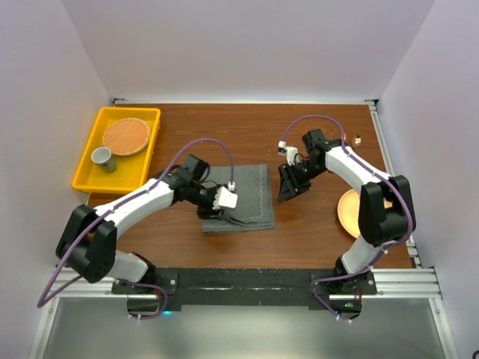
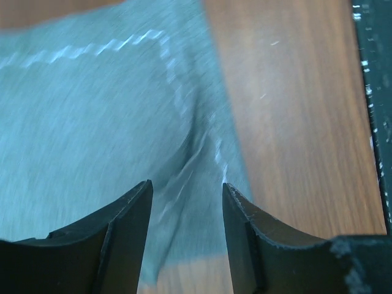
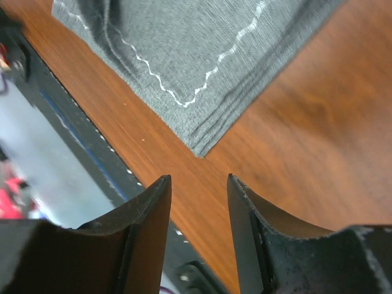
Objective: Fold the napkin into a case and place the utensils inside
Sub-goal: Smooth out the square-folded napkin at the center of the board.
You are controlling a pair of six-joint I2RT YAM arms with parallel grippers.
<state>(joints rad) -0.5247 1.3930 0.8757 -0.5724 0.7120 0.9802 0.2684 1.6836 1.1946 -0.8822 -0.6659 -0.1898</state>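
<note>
Because the napkin (image 1: 251,187) looks soft, light and limp, lying folded at the middle of the surface (image 1: 299,142), I should pinch all layers near a hemmed corner. My left end effector (image 2: 187,187) stands open over a pucker at its edge. My right end effector (image 3: 199,179), open and empty, hangs beside a corner.
</note>
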